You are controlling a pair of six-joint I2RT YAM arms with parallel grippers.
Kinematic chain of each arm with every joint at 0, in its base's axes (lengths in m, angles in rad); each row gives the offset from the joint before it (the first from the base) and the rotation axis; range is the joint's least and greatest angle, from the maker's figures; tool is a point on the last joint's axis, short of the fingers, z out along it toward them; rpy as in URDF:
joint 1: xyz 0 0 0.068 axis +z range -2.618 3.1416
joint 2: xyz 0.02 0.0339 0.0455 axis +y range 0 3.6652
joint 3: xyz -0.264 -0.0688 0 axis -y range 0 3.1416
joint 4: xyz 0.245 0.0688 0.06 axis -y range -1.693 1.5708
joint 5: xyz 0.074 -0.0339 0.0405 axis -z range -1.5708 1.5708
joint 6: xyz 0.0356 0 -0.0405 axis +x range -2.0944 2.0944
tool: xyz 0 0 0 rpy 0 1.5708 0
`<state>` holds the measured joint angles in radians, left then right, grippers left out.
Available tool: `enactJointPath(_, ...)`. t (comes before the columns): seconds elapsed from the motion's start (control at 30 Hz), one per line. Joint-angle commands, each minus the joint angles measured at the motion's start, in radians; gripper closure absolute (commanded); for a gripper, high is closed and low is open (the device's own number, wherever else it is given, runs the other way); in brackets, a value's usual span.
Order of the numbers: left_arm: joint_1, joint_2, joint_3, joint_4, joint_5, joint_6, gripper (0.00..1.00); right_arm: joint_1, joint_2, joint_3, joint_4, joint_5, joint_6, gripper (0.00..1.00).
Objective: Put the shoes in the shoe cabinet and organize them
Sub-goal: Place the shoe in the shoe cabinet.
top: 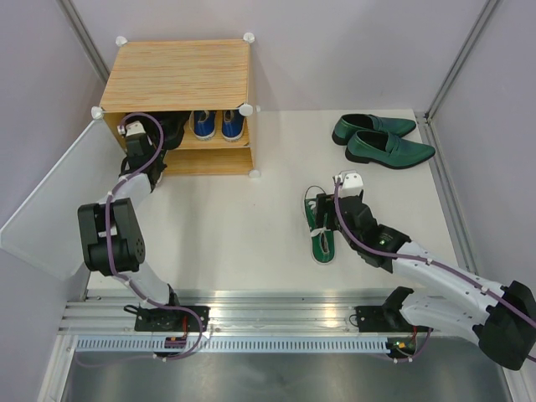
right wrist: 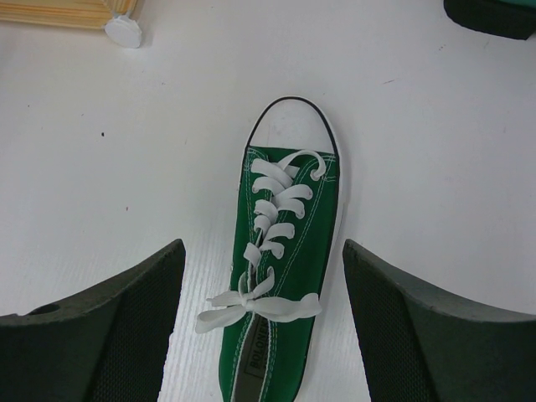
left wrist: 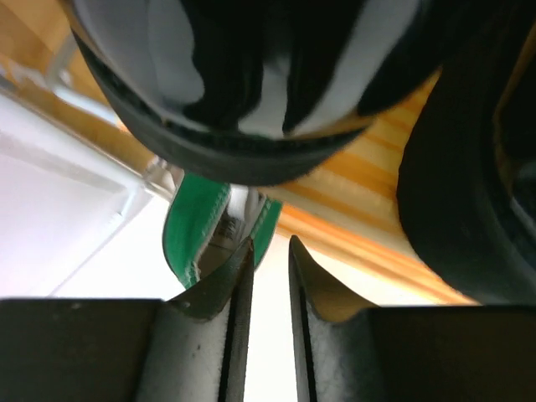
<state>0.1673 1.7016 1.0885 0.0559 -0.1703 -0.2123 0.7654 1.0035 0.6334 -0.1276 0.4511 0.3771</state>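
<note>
white table: shoe cabinet upper shelf holds blue sneakers, black boots

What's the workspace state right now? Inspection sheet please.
Surface: white table, no spills seen.
Job's things: shoe cabinet with its door swung open; blue sneakers on the upper shelf, black boots beside them; dark-green loafers and green sneakers out on the table.
Clutter: nothing seen.
End effectors: left end effector at the cabinet mouth under the boots, fingers slightly apart, nothing between; right end effector open above one green sneaker.
Cables: purple cables along both arms, no snag seen.
Surroundings: pale enclosure walls; metal rail at near edge.
</note>
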Motion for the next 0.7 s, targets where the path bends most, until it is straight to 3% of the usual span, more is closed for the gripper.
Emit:
enactJointPath(0.0,0.003,-0.066,-0.045,0.058,0.061,-0.002,0.71,-0.003,0.007,0.029,0.028,0.012,-0.009,0.2)
enactJointPath(0.13,0.003,-0.166,-0.155,0.056,0.051,-0.096,0.68,-0.002,0.0,0.026,0.032,-0.002,-0.004,0.2)
enactJointPath(0.33,0.008,-0.307,-0.284,-0.004,-0.124,-0.379,0.66,-0.003,-0.039,0.012,0.032,-0.025,0.0,0.2)
enactJointPath(0.43,0.02,-0.335,-0.32,-0.021,-0.124,-0.511,0.65,-0.003,-0.045,0.011,0.032,-0.032,0.0,0.2)
enactJointPath(0.53,0.041,-0.333,-0.34,-0.027,-0.092,-0.626,0.55,-0.003,-0.045,0.009,0.032,-0.034,-0.001,0.2)
enactJointPath(0.67,0.09,-0.304,-0.346,-0.033,-0.046,-0.777,0.51,-0.003,-0.052,0.009,0.032,-0.028,0.0,0.2)
